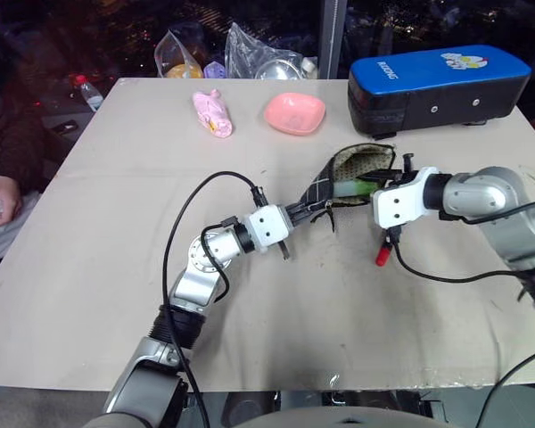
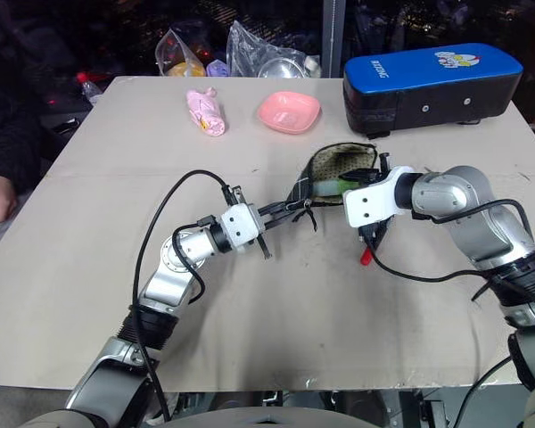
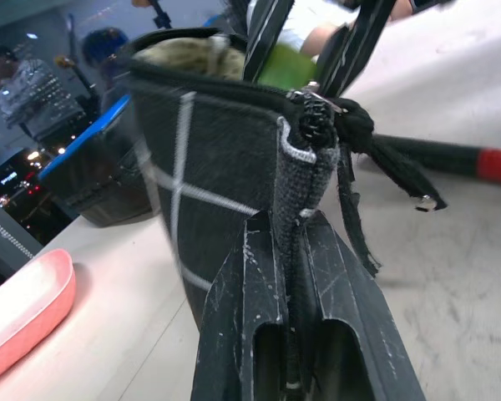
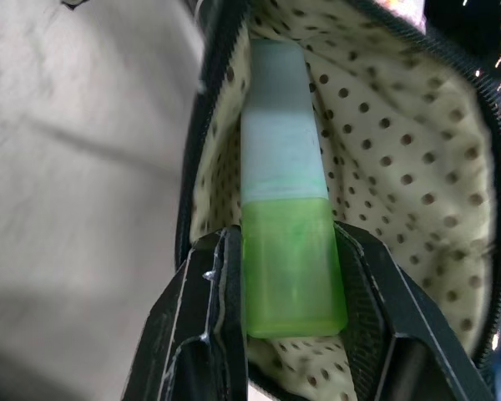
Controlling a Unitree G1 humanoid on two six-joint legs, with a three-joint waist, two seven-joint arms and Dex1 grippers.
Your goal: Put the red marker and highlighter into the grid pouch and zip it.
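Right gripper (image 4: 288,276) pinching the highlighter (image 4: 285,217), pale end pointing into the open grid pouch (image 1: 339,178), left gripper (image 3: 292,276) clamping pouch's near-left corner, red marker (image 1: 383,251) lying just right

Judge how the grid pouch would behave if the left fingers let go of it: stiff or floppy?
Probably floppy: the grid pouch is thin fabric, pinched at one corner by the left fingers, and its mouth sags open. Likely light, since it hangs from that single pinch.

A pale beige table (image 1: 116,267) fills the middle of the room, lit from above, its surface faintly scuffed. Beyond its 12 o'clock edge stands a dark window (image 1: 250,18) speckled with small lights, split by a grey upright frame post (image 1: 332,36). At 9 o'clock the surroundings fall into shadow.
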